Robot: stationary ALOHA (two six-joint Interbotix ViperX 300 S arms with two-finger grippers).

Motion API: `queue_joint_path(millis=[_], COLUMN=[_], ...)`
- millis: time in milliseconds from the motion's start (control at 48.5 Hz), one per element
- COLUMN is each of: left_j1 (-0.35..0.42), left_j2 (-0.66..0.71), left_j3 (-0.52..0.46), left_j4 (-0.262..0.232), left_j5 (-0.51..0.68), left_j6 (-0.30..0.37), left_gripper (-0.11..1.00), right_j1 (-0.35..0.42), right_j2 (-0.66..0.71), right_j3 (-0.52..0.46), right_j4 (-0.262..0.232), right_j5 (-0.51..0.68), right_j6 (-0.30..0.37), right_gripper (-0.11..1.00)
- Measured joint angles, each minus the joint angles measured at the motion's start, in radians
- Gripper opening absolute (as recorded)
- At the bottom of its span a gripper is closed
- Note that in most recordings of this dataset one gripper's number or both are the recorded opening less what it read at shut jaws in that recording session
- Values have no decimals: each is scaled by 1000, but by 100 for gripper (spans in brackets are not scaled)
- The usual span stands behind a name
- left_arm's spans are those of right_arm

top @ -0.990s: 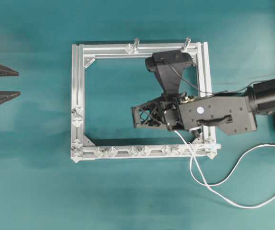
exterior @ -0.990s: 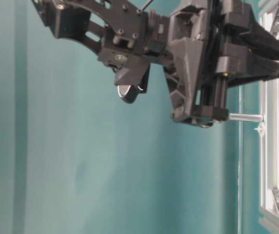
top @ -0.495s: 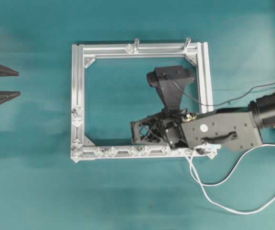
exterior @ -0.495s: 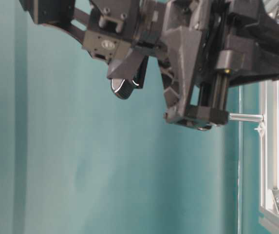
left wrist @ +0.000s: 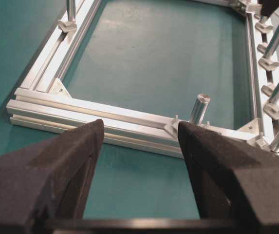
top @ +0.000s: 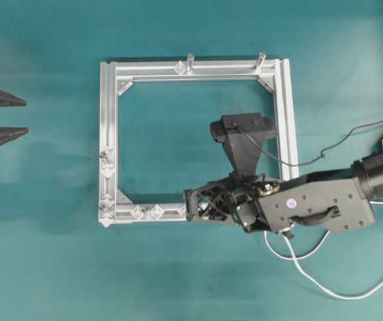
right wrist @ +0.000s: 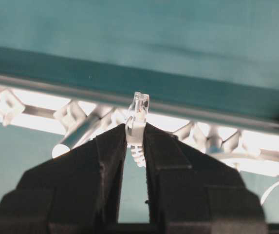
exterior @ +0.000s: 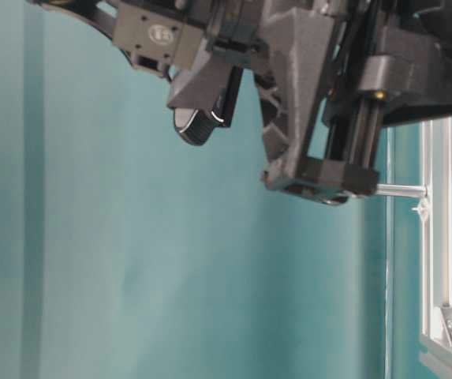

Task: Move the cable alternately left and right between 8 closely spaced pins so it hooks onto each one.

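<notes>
The cable's plug (right wrist: 137, 117) is being pinched by the right gripper (right wrist: 135, 146) just before the pins (right wrist: 71, 116), none visibly hooked yet.

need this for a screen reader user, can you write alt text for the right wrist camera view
Close up, the right gripper has its two black jaws shut on the small pale translucent plug of the white cable, the plug's tip sticking out past them. Just beyond lies the silver aluminium frame rail with round silver pins on pale diamond-shaped bases along it, on a teal table.

Teal tabletop (top: 44, 267), evenly lit, possibly matte cloth
</notes>
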Motion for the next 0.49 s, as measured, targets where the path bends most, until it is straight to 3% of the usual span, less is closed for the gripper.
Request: queue_joint_path(millis=[495], left_j1=[2], left_j2=[0], left_j3=[0], left_j4=[0], left_j5=[0], left_j6=[0], left_gripper=[65], right_j1=[20], right_j2=[5], right_j3=[-3], right_j4=[0], right_j5=[0], right_j6=[9], right_gripper=[14])
